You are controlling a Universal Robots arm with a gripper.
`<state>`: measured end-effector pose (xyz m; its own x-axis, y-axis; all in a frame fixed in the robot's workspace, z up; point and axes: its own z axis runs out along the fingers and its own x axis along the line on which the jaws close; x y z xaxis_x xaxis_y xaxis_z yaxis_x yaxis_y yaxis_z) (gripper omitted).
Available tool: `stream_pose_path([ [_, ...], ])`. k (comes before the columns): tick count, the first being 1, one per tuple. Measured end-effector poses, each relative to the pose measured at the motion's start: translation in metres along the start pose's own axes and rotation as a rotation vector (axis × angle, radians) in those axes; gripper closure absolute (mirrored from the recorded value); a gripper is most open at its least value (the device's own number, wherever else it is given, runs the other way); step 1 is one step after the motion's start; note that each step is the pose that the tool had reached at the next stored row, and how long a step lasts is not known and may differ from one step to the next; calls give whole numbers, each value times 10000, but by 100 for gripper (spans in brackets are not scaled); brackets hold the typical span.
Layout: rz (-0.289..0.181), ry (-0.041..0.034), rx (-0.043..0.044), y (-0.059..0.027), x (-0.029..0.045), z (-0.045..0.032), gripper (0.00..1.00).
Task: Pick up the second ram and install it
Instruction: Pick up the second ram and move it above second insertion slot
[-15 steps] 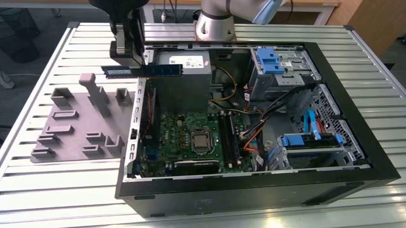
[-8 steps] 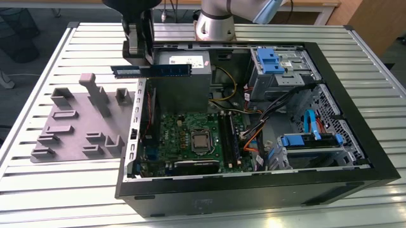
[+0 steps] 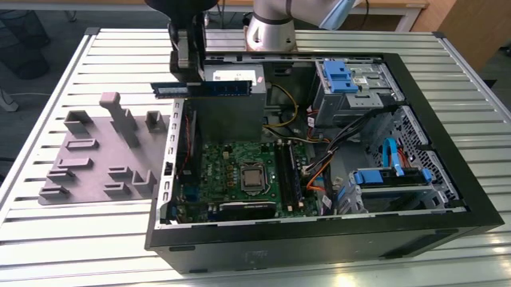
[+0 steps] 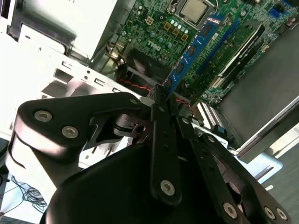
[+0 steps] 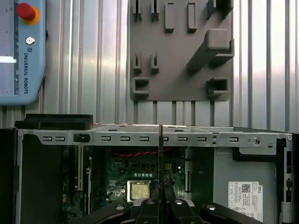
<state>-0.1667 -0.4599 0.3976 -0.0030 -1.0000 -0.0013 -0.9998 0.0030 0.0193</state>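
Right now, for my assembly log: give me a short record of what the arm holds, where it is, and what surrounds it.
gripper: shut on the second ram
second ram: thin, flat blue circuit-board stick, gripped near the middle, long side level, in the air over the case, not yet in a slot
case: open black computer case, green motherboard exposed inside
holder: grey moulded tray, beside the case at the exterior view's left
surface: slatted metal table

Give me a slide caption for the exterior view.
Pincer holds the second ram level over the open case, grey tray alongside.
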Motion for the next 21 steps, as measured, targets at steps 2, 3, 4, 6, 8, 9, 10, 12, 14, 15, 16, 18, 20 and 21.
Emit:
stream_pose_path([
  [2, 0, 0, 0, -36, 0, -1, 86],
  [3, 0, 0, 0, -54, 0, -1, 86],
  [4, 0, 0, 0, -73, 0, -1, 86],
  [6, 0, 1, -1, -109, -1, -2, 86],
  [8, 1, -1, 0, -146, -1, -3, 86],
  [9, 1, 0, 0, -164, -1, -3, 86],
  [10, 0, 0, 0, -184, -1, -4, 86],
  [12, 0, 0, 0, -222, -1, -4, 86],
  [14, 0, 0, 0, -260, -1, -5, 86],
  [15, 1, 0, 0, -278, -1, -6, 86],
  [16, 0, 0, 0, -299, -1, -6, 86],
  [18, 1, 0, 0, -337, -1, -6, 86],
  [20, 0, 0, 0, -376, -1, -7, 86],
  [21, 1, 0, 0, -395, -1, -8, 86],
])
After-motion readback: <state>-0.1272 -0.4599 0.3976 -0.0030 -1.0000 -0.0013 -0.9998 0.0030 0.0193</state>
